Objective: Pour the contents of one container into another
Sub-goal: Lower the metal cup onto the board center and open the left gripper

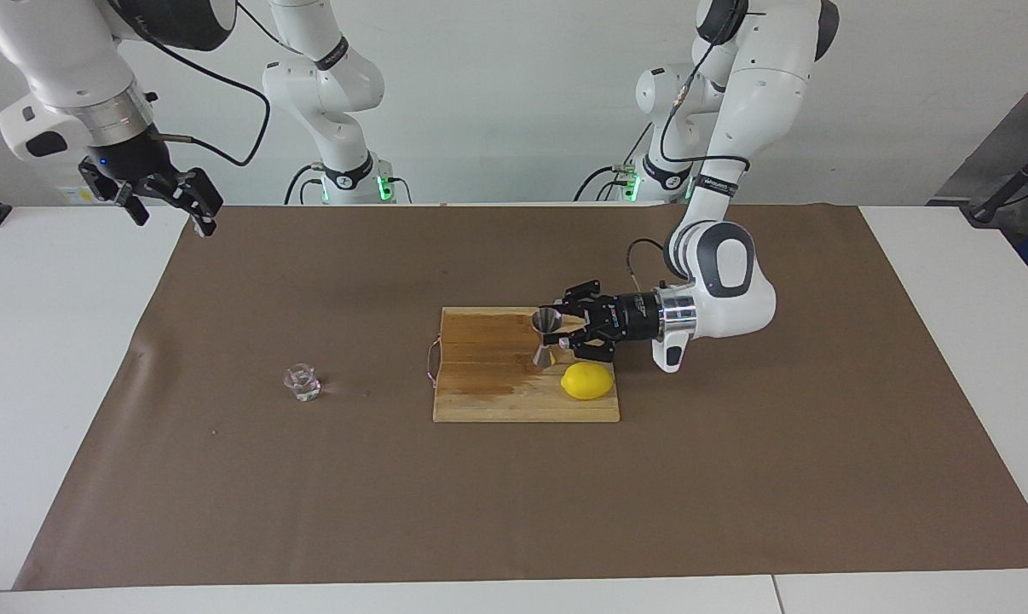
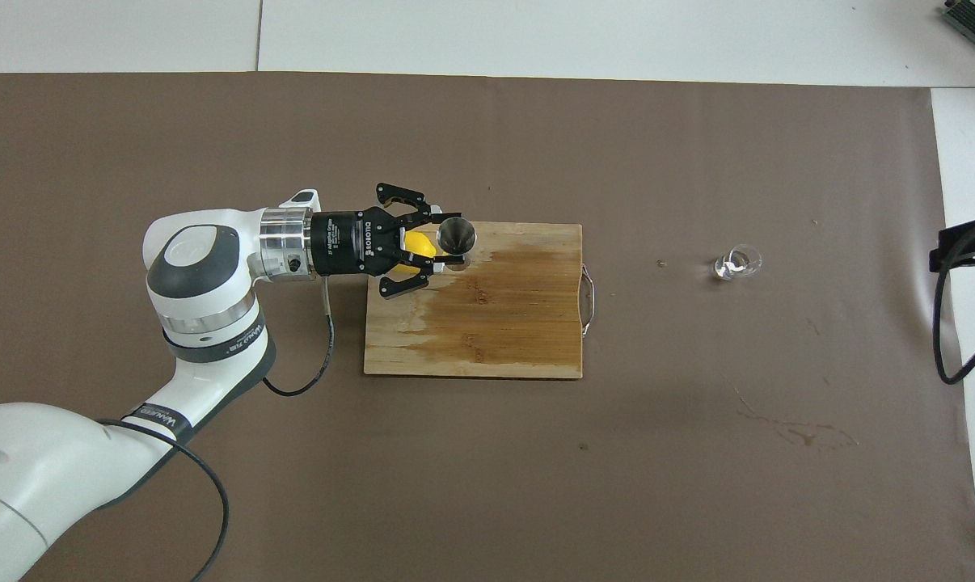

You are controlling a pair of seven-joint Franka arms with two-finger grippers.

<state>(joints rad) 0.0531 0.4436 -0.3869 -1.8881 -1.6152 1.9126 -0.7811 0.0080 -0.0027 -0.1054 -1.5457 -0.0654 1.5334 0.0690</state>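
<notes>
1. Glass first: the tiny clear glass cup (image 1: 303, 382) stands alone on the brown paper cover (image 1: 224, 477), well apart from the wooden cutting board (image 1: 480, 401), toward the right arm's end of the tabletop. It looks light, brittle and slick, so I'd take it gently across its squat wall, low down, with a soft squeeze; something pale sits in it, though I can't say what

2. Up over the corner of the tabletop at that same end, the right gripper (image 1: 199, 207) hangs with its fingers spread wide and nothing between them; that arm waits

3. On to the board: the steel jigger (image 1: 546, 338) is upright over the board's half farther from the robots, its foot well above the wood. It looks rigid, light and smooth, hard to damage but easy to let slip, and the narrow waist is the natural hold

4. The left gripper (image 1: 564, 333) has it, reaching in sideways with fingertips pinched on the upper cup

5. A yellow lemon (image 1: 587, 381) lies just beside it, at the board's corner toward the left arm's end

6. Writing: "ROBOTIQ" reads on the left gripper's body in the overhead view; the lettering on the arm's black band is too small for me to call
</notes>
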